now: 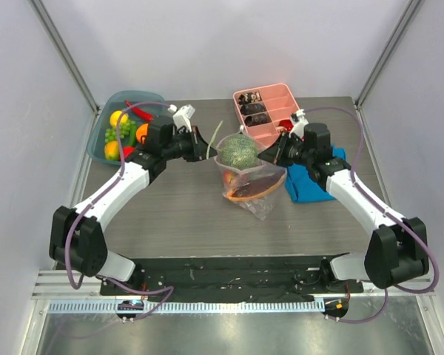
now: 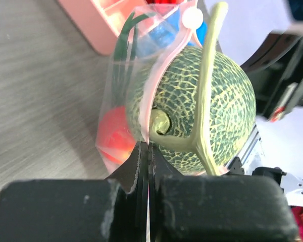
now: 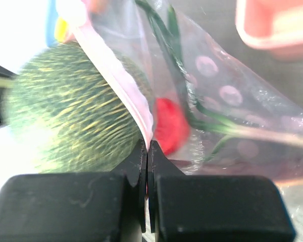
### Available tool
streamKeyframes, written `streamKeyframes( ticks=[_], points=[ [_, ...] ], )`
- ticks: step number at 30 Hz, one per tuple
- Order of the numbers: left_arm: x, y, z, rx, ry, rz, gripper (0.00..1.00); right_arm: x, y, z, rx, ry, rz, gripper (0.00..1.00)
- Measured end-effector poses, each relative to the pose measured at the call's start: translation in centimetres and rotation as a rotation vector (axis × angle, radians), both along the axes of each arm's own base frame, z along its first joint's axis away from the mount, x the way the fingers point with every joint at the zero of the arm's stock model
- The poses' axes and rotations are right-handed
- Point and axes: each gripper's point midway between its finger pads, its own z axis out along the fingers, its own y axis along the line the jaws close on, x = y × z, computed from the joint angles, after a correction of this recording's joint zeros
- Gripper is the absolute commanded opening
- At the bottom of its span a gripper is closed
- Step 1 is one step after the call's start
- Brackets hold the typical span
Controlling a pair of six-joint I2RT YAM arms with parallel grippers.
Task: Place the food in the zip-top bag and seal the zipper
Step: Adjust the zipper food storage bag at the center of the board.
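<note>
**A:** Where's the zip-top bag (image 1: 260, 205)?

**B:** In the middle of the worktop (image 1: 170, 214), at the centre of the top view, strung between the two arms. Its mouth is at the upper end and stands open.

**A:** What about the left fingers (image 1: 206, 151)?

**B:** They're pressed together on the pink zipper (image 2: 159, 75) at the left side of the mouth. In the left wrist view the strip curves down into the closed tips.

**A:** And the right fingers (image 1: 272, 155)?

**B:** They're also together, pinching the same pink strip on the right side. The white slider (image 2: 192, 18) sits near the top of the left wrist view.

**A:** What's in the mouth?

**B:** A green netted melon (image 1: 239, 151) with a pale stem sits between the two sets of fingers. Part of it is behind the clear plastic, but I can't tell how far in it is.

**A:** Is anything deeper inside?

**B:** There's a round red piece (image 2: 116, 136), some green leaves (image 2: 125, 40) and a dark brown-red piece (image 1: 255, 188) near the bottom.

**A:** Where's the other food (image 1: 126, 133)?

**B:** At the upper left, in a blue tub (image 1: 133, 95), there are yellow and orange fruit, green grapes and a red chili.

**A:** What else is around?

**B:** A pink divided tray (image 1: 275, 98) sits beyond the bag, at the upper centre. A blue cloth (image 1: 311, 185) lies under the right arm, just right of the bag.
</note>
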Motion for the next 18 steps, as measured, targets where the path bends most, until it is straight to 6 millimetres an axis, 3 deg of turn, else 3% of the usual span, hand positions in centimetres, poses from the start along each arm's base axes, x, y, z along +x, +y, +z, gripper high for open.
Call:
streamKeyframes(
  ticks=[7, 14, 18],
  points=[
    [-1.4, 0.3, 5.0, 0.064, -0.162, -0.037, 0.00, -0.2, 0.4, 9.2, -0.011, -0.174, 0.042, 0.01],
    [-3.1, 0.1, 10.0, 0.097, -0.300, -0.089, 0.00, -1.8, 1.5, 13.3, -0.031, -0.212, 0.100, 0.01],
    [-4.7, 0.4, 14.1, 0.079, -0.416, -0.112, 0.00, -3.2, 2.6, 15.4, -0.017, -0.226, 0.153, 0.01]
  ],
)
